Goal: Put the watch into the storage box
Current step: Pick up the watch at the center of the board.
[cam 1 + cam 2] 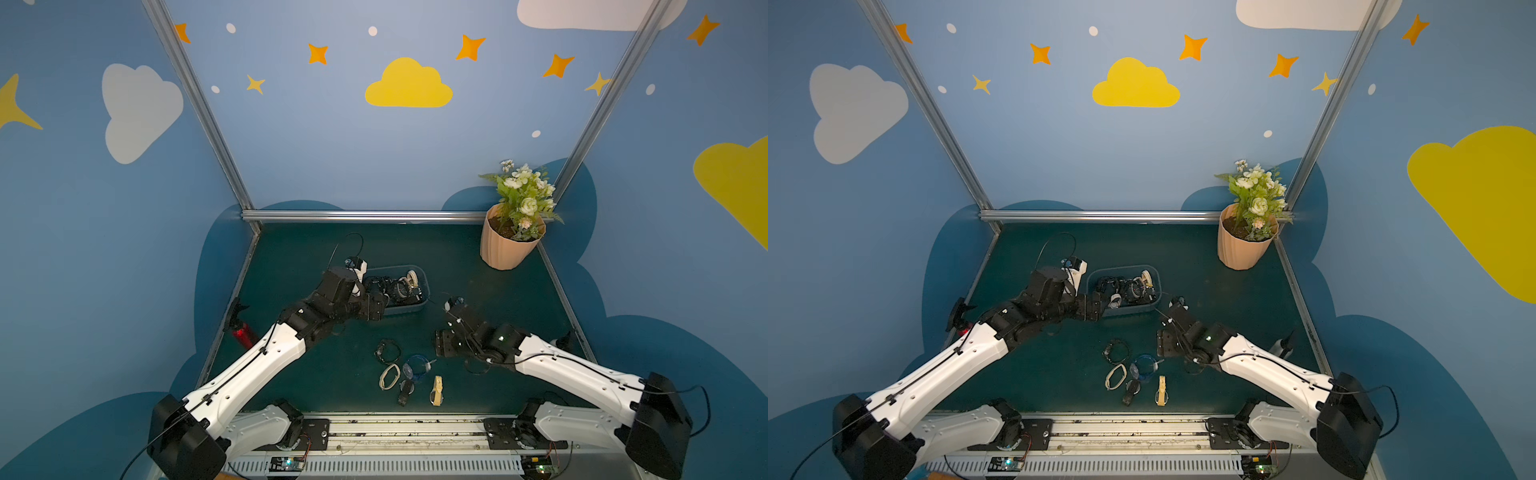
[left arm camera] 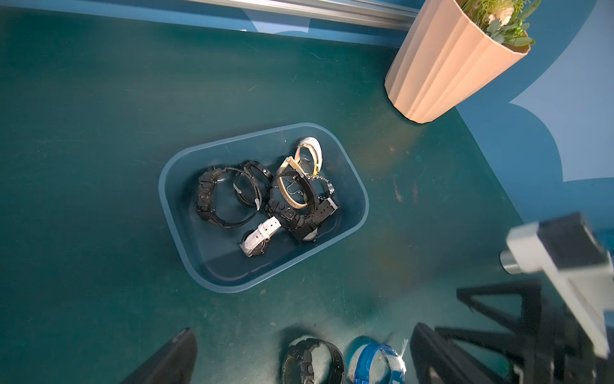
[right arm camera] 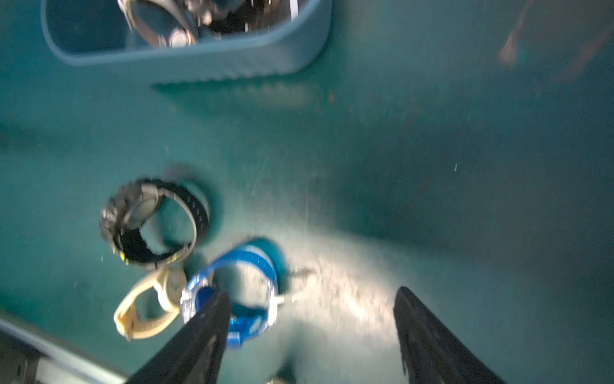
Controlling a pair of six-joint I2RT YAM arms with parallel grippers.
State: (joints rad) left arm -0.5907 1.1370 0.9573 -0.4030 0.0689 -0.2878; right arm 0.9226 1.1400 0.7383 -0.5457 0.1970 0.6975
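The blue-grey storage box (image 1: 407,309) (image 1: 1129,311) (image 2: 219,262) (image 3: 232,60) sits mid-table with several watches piled inside. More watches lie loose on the mat nearer the front: a black watch (image 1: 387,351) (image 2: 312,362) (image 3: 133,206), a blue watch (image 1: 415,368) (image 2: 378,359) (image 3: 252,262), a cream watch (image 1: 389,376) (image 3: 146,319), a dark one (image 1: 405,392) and a tan one (image 1: 437,390). My left gripper (image 2: 304,329) (image 1: 374,309) hangs open and empty at the box's near left end. My right gripper (image 3: 312,292) (image 1: 441,344) is open, low over the mat just right of the blue watch, one finger overlapping it.
A ribbed peach flower pot (image 1: 509,245) (image 2: 438,73) with white flowers stands at the back right corner. A red and black object (image 1: 243,332) lies at the left edge. Metal frame rails border the mat.
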